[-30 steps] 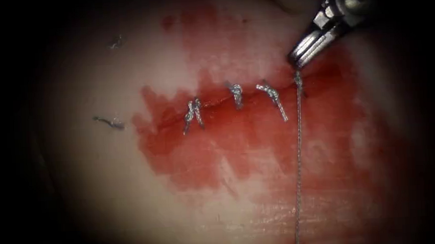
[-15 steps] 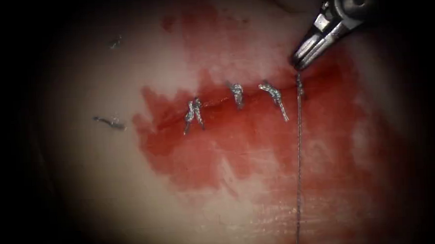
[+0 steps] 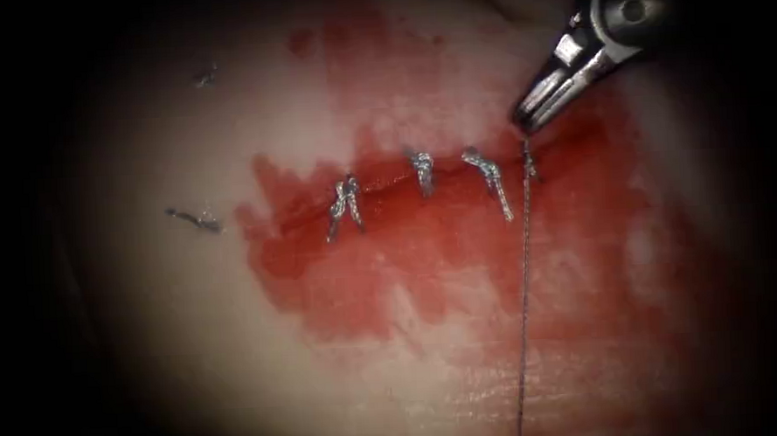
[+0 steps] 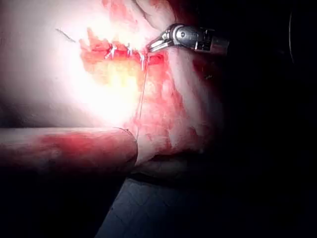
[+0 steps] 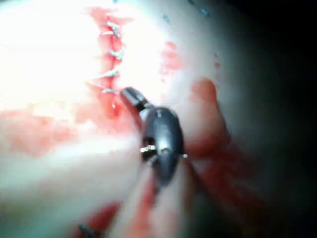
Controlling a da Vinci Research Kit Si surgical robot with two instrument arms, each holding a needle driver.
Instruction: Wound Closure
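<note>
Thread (image 3: pixel 522 282) runs taut from the right tool (image 3: pixel 524 123), whose jaws are clenched on its far end, across the cut (image 3: pixel 387 185) toward the near tissue (image 3: pixel 147 298).

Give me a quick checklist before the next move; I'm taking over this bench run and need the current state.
1. Right tool at the thread above the fourth stitch: ok.
2. Right tool's hold on the thread: cannot tell.
3. Thread runs straight down across the tissue: ok.
4. Three tied stitches sit across the cut: ok.
5. Needle location: cannot tell.
6. Cut thread ends lie left of the cut, apart from it: ok.
</note>
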